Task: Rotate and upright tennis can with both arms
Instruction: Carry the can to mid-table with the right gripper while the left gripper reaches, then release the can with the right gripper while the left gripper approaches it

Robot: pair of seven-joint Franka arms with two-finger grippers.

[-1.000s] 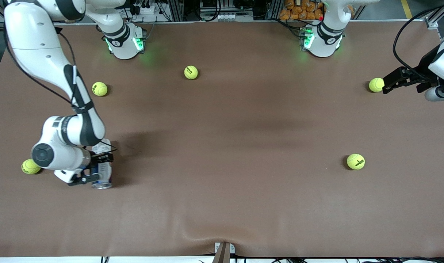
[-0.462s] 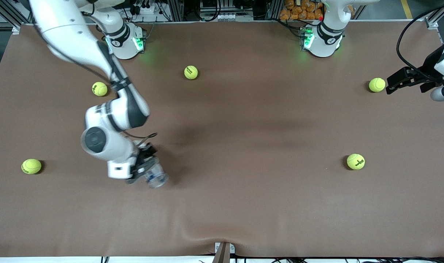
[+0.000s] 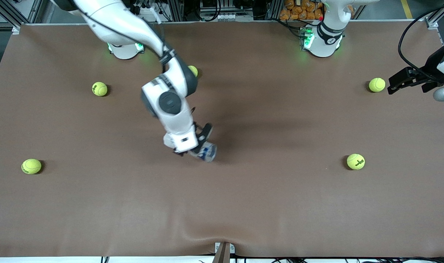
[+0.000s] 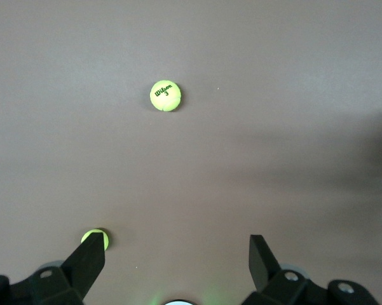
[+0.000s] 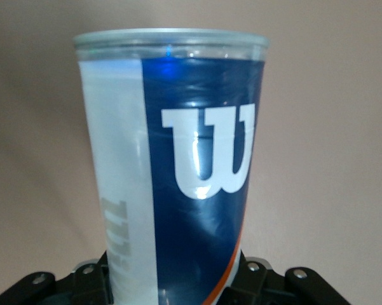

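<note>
Over mid-table: right gripper (image 3: 199,145) clamped on slim clear-plastic tennis can (image 3: 207,151) with blue-white "W" label, held aloft. At the left arm's end: left gripper (image 3: 391,86), fingers spread, waiting beside a yellow-green tennis ball (image 3: 376,84).

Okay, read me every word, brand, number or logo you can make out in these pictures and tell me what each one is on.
"W": large white logo on the blue label of the tennis can, held in the right gripper.
"Wilson 3": black print on the tennis ball in the left wrist view.
Pale vertical lettering on the can's silvery-white strip: cannot be read.
Dark print on the balls in the front view, for example the ball: too small to read.
</note>
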